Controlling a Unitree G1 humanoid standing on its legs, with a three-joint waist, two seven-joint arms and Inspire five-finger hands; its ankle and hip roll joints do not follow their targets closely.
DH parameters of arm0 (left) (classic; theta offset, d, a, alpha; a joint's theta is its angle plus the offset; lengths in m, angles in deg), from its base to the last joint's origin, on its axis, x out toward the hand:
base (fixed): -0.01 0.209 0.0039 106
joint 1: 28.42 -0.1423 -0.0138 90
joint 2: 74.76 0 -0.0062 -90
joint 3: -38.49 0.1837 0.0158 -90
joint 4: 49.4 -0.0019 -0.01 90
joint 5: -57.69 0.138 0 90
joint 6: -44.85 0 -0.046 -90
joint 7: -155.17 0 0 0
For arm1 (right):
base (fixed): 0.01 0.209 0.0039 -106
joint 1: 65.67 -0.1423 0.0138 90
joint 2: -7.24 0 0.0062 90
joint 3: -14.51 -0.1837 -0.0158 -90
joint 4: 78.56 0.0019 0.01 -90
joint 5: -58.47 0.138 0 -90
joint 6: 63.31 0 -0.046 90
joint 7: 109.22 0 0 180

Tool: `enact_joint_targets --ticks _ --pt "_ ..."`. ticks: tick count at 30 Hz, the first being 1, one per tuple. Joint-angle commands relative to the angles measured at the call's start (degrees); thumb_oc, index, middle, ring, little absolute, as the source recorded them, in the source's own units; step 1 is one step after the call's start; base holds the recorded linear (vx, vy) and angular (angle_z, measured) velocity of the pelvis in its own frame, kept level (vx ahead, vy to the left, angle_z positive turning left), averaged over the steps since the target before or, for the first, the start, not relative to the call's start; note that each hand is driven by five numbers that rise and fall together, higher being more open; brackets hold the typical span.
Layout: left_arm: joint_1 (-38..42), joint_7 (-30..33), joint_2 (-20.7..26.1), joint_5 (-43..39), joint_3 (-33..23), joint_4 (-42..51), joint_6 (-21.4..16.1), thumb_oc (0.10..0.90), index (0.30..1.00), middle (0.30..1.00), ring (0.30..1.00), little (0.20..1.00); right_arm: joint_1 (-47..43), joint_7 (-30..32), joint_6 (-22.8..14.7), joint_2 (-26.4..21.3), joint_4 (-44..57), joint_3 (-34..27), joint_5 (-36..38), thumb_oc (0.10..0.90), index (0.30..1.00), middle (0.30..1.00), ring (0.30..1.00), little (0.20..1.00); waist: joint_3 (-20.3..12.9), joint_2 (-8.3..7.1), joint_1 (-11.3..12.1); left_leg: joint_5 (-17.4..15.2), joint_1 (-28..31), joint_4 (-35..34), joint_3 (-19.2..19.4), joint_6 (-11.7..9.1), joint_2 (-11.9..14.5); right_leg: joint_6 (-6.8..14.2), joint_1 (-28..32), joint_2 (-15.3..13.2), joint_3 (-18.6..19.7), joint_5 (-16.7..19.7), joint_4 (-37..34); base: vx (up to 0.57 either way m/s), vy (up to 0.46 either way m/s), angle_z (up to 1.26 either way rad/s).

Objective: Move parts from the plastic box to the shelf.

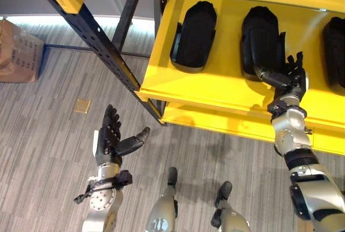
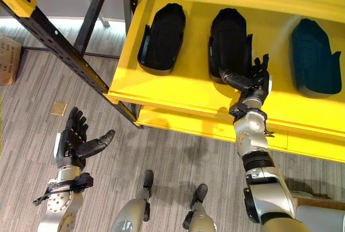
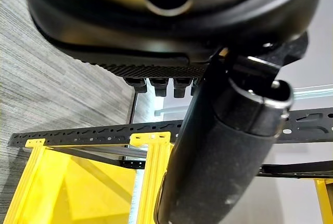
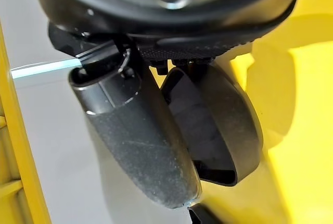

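Yellow shelf [image 2: 178,89] w/ three black parts lying on its deck: left part [image 2: 161,38], middle part [image 2: 230,40], right part [image 2: 314,59], spaced apart in a row. Right hand [image 2: 253,83] is up at the shelf's front edge, at the near end of the middle part — thumb stretched across the part's lower rim, fingers straight and upright beside it; the right wrist view shows the thumb alongside the part's curved shell, not curled round it. Left hand [image 1: 110,135] is held out in front of the shelf, about as high as the right hand, over grey carpet [image 1: 48,151], fingers straight, thumb splayed, holding nothing. A cardboard box [image 1: 19,51] sits on the carpet, far left of the shelf.
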Motion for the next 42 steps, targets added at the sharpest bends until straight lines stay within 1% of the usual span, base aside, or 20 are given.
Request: enact_joint_targets --ticks 1,11,15,17,19,20,21,22,23,24,26,27,28,30,31,35,36,37,39,42 --pt "1.0 1.2 1.0 1.0 -3.5 7.1 -6.5 0.900 1.000 1.000 1.000 1.000 -4.5 -4.4 -2.1 1.3 6.9 4.3 -0.3 0.900 1.000 1.000 1.000 1.000 -1.2 -3.33 1.1 -2.9 2.5 -0.6 0.1 -1.6 2.6 2.5 4.4 -4.4 -0.4 -2.3 1.0 0.00 0.000 0.00" --pt "1.0 1.3 0.8 1.1 -3.7 6.9 -6.6 0.900 1.000 1.000 1.000 1.000 -3.8 -4.5 -2.3 1.9 7.6 4.1 -0.4 0.900 1.000 1.000 1.000 1.000 -1.1 -3.57 1.1 -2.8 2.5 -0.6 -0.1 -1.6 2.6 2.3 4.6 -4.2 -0.5 -2.3 1.0 0.00 -0.003 0.02" --pt "0.8 1.5 0.8 1.2 -3.9 6.9 -6.7 0.900 1.000 1.000 1.000 1.000 -3.2 -3.0 -2.9 1.1 8.3 3.0 -2.0 0.900 1.000 1.000 1.000 1.000 -1.3 -3.64 0.9 -2.9 2.6 -0.6 0.0 -1.6 2.6 2.4 4.6 -4.2 -0.4 -2.2 0.9 0.00 0.000 0.00" --pt "0.7 1.7 0.7 1.3 -4.3 6.8 -6.8 0.900 1.000 1.000 1.000 1.000 -2.7 -0.9 -3.9 -0.5 10.1 1.1 -4.2 0.900 1.000 1.000 1.000 1.000 -1.2 -3.68 0.5 -3.3 3.1 -0.6 0.2 -1.7 2.7 2.5 4.9 -4.1 -0.2 -2.5 0.9 0.00 0.000 0.00" --pt "0.7 1.8 0.7 1.3 -4.3 6.8 -6.8 0.900 1.000 1.000 1.000 1.000 -2.7 -0.8 -3.9 -0.5 10.3 1.0 -4.3 0.900 1.000 1.000 1.000 1.000 -1.3 -3.71 0.5 -3.0 2.9 -0.6 0.1 -1.6 2.6 2.5 4.7 -4.2 -0.3 -2.2 0.9 0.00 0.000 0.00" --pt "0.6 1.9 0.7 1.4 -4.7 6.8 -6.8 0.900 1.000 1.000 1.000 1.000 -2.3 0.2 -4.2 -1.4 11.6 0.5 -6.3 0.900 1.000 1.000 1.000 1.000 -1.3 -3.73 0.4 -3.4 3.2 -0.6 0.2 -1.7 2.8 2.5 5.0 -4.1 -0.2 -2.5 0.9 0.00 0.000 0.00" --pt "0.7 2.4 0.5 2.0 -5.0 6.7 -6.8 0.900 1.000 1.000 1.000 1.000 -1.0 3.3 -4.8 -3.2 15.4 -1.2 -10.8 0.900 1.000 1.000 1.000 1.000 -1.3 -3.88 0.0 -3.2 3.1 -0.6 0.3 -1.6 2.7 2.5 4.8 -4.1 -0.1 -2.2 0.8 0.00 0.000 0.00" --pt "0.7 2.8 0.5 2.7 -5.2 6.7 -6.7 0.900 1.000 1.000 1.000 1.000 0.0 4.9 -5.2 -3.7 17.7 -2.2 -13.6 0.900 1.000 1.000 1.000 1.000 -1.4 -3.95 -0.3 -3.2 3.2 -0.6 0.5 -1.6 2.7 2.5 4.8 -4.1 0.0 -2.2 0.9 0.00 0.000 0.00" --pt "0.7 2.8 0.5 2.7 -5.2 6.7 -6.7 0.900 1.000 1.000 1.000 1.000 0.1 5.0 -5.1 -3.7 17.8 -2.3 -13.6 0.900 1.000 1.000 1.000 1.000 -1.5 -3.98 -0.3 -3.2 3.1 -0.6 0.4 -1.6 2.7 2.6 4.8 -4.1 -0.1 -2.2 0.8 0.00 0.000 0.00" --pt "0.7 3.2 0.7 4.0 -5.8 7.1 -6.8 0.900 1.000 1.000 1.000 1.000 1.6 9.1 -5.1 -6.3 22.4 -3.8 -22.6 0.900 1.000 1.000 1.000 1.000 -1.5 -4.01 -0.9 -3.7 3.4 -0.6 0.6 -1.6 2.8 2.7 4.9 -4.0 0.2 -2.5 0.9 0.00 0.000 0.00" --pt "0.7 3.3 0.7 4.1 -5.6 7.1 -6.7 0.900 1.000 1.000 1.000 1.000 2.3 9.9 -4.4 -6.0 23.5 -4.1 -23.5 0.900 1.000 1.000 1.000 1.000 -1.6 -4.02 -0.9 -3.4 3.2 -0.6 0.5 -1.5 2.7 2.6 4.7 -4.1 0.1 -2.2 0.8 0.00 0.000 0.00" --pt "0.7 3.8 0.8 5.8 -6.1 7.1 -6.7 0.900 1.000 1.000 1.000 1.000 4.5 12.1 -4.2 -7.2 27.4 -5.3 -29.7 0.900 1.000 1.000 1.000 1.000 -1.6 -4.08 -1.4 -3.8 3.6 -0.6 0.6 -1.5 2.9 2.7 4.9 -3.9 0.4 -2.5 0.9 0.00 0.000 0.00" --pt "0.4 4.4 1.0 7.3 -6.3 7.6 -6.6 0.900 1.000 1.000 1.000 1.000 7.6 13.9 -3.5 -7.0 33.5 -7.7 -34.7 0.900 1.000 1.000 1.000 1.000 -1.9 -4.17 -1.8 -3.5 3.6 -0.6 0.6 -1.4 2.9 2.7 4.8 -3.9 0.4 -2.4 0.9 0.00 0.000 0.00" --pt "0.2 4.3 1.2 7.6 -6.4 8.0 -6.5 0.900 1.000 1.000 1.000 1.000 8.7 14.9 -3.1 -6.8 35.1 -8.7 -36.5 0.900 1.000 1.000 1.000 1.000 -2.1 -4.23 -2.0 -3.6 3.6 -0.6 0.5 -1.4 2.9 2.7 4.8 -3.9 0.5 -2.5 0.8 0.00 0.000 0.00" --pt "-0.1 4.7 1.3 8.2 -6.6 8.7 -6.4 0.900 1.000 1.000 1.000 1.000 11.0 15.5 -3.4 -6.3 39.7 -10.7 -38.8 0.900 1.000 1.000 1.000 1.000 -2.3 -4.38 -2.4 -3.6 3.8 -0.6 0.6 -1.4 3.0 2.7 5.0 -3.8 0.6 -2.5 0.8 0.00 0.000 0.00" --pt "-0.5 4.5 1.3 8.8 -6.4 8.9 -5.9 0.900 1.000 1.000 1.000 1.000 15.5 13.5 -3.9 -3.1 45.0 -11.2 -37.7 0.900 1.000 1.000 1.000 1.000 -2.9 -4.89 -3.3 -3.8 4.4 -0.6 1.0 -1.4 3.2 2.8 5.3 -3.6 1.0 -2.5 0.8 0.00 0.000 0.00" --pt "-0.6 4.4 1.4 8.8 -6.4 8.9 -5.8 0.900 1.000 1.000 1.000 1.000 15.7 13.4 -3.8 -3.0 45.2 -11.3 -37.7 0.900 1.000 1.000 1.000 1.000 -3.0 -4.95 -3.3 -3.8 4.5 -0.6 1.0 -1.4 3.2 2.8 5.4 -3.6 1.0 -2.5 0.7 0.00 0.000 0.00" --pt "-0.7 4.3 1.3 9.1 -6.3 8.9 -5.4 0.900 1.000 1.000 1.000 1.000 18.3 12.0 -4.2 -1.3 47.6 -11.3 -36.9 0.900 1.000 1.000 1.000 1.000 -3.4 -5.18 -3.7 -3.9 4.9 -0.6 1.2 -1.4 3.3 2.8 5.7 -3.5 1.3 -2.5 0.7 0.01 0.005 -0.03" --pt "-0.7 3.8 1.3 9.3 -6.3 9.2 -5.2 0.900 1.000 1.000 1.000 1.000 20.5 10.8 -4.5 -0.2 48.7 -11.3 -35.9 0.900 1.000 1.000 1.000 1.000 -3.7 -5.34 -4.1 -4.0 5.2 -0.6 1.4 -1.4 3.4 2.8 5.9 -3.4 1.5 -2.5 0.6 0.00 0.006 -0.03" --pt "-0.4 2.8 1.3 8.8 -5.5 8.7 -4.6 0.900 1.000 1.000 1.000 1.000 24.9 7.0 -5.8 3.4 50.4 -10.8 -29.7 0.900 1.000 1.000 1.000 1.000 -4.5 -5.64 -4.9 -4.1 6.0 -0.6 1.8 -1.4 3.7 2.9 6.4 -3.3 1.9 -2.3 0.4 0.00 0.018 -0.07"
